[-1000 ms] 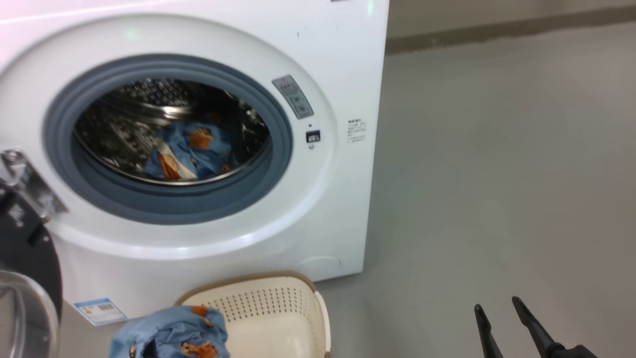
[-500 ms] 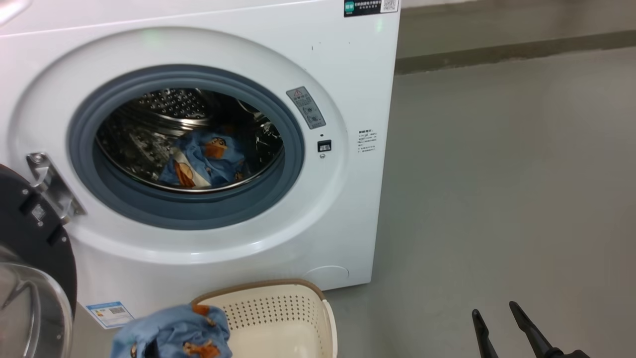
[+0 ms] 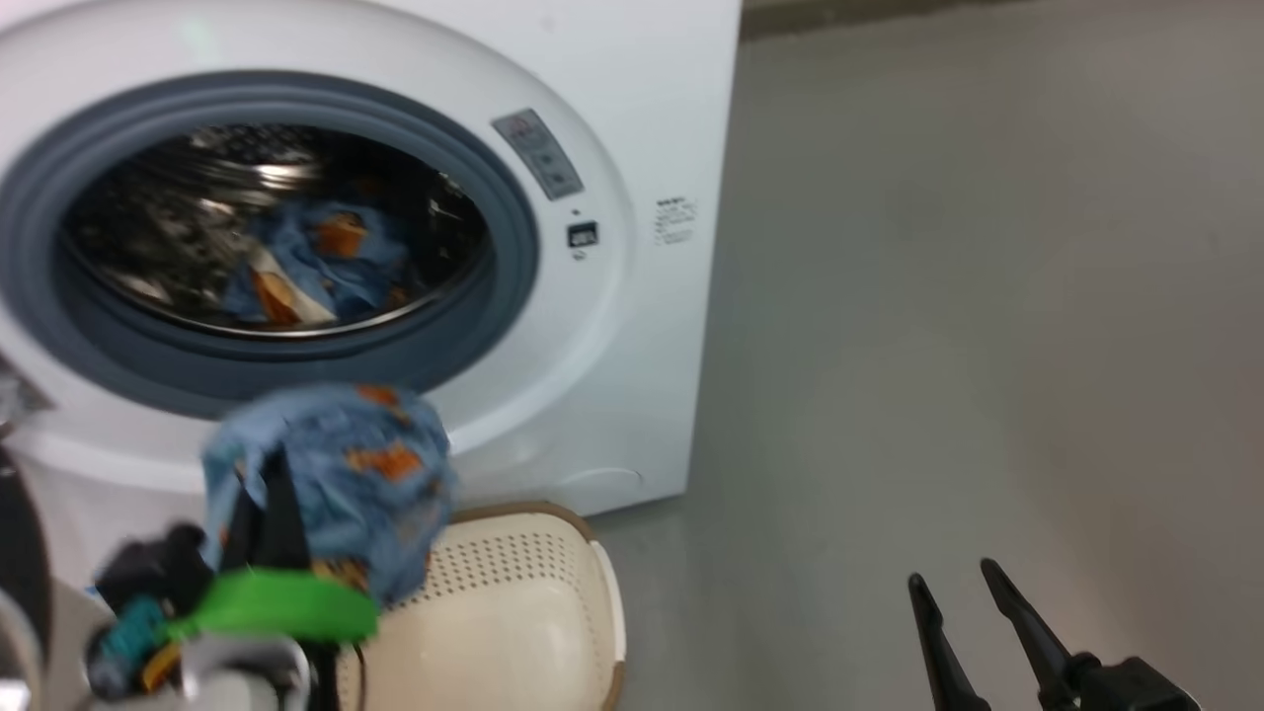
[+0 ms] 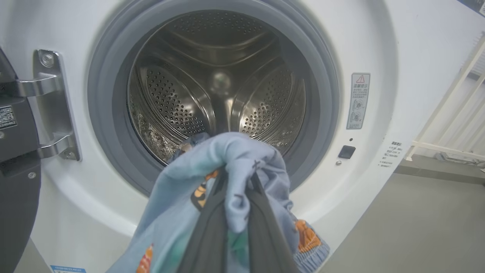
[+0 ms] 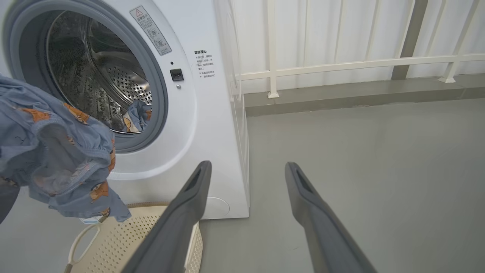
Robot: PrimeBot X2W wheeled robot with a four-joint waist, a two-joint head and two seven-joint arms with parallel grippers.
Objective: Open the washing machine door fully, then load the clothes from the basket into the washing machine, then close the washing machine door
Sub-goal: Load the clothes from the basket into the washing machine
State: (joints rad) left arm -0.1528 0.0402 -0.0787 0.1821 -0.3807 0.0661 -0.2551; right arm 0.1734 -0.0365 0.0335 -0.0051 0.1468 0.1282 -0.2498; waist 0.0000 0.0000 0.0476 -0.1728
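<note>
now left gripper [image 4: 238, 175] holds light blue animal-print clothes [image 3: 341, 464] raised off cream perforated basket [image 3: 518, 578], ready to load; right gripper [image 3: 953, 576] gapes empty.

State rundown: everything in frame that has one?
washing machine door: open, swung aside on its hinge
drum clothes: lying inside the drum
held clothes: lifted out of basket, in front of the opening
basket: on floor; visible part empty
left gripper: shut on held clothes
right gripper: open, empty
</note>
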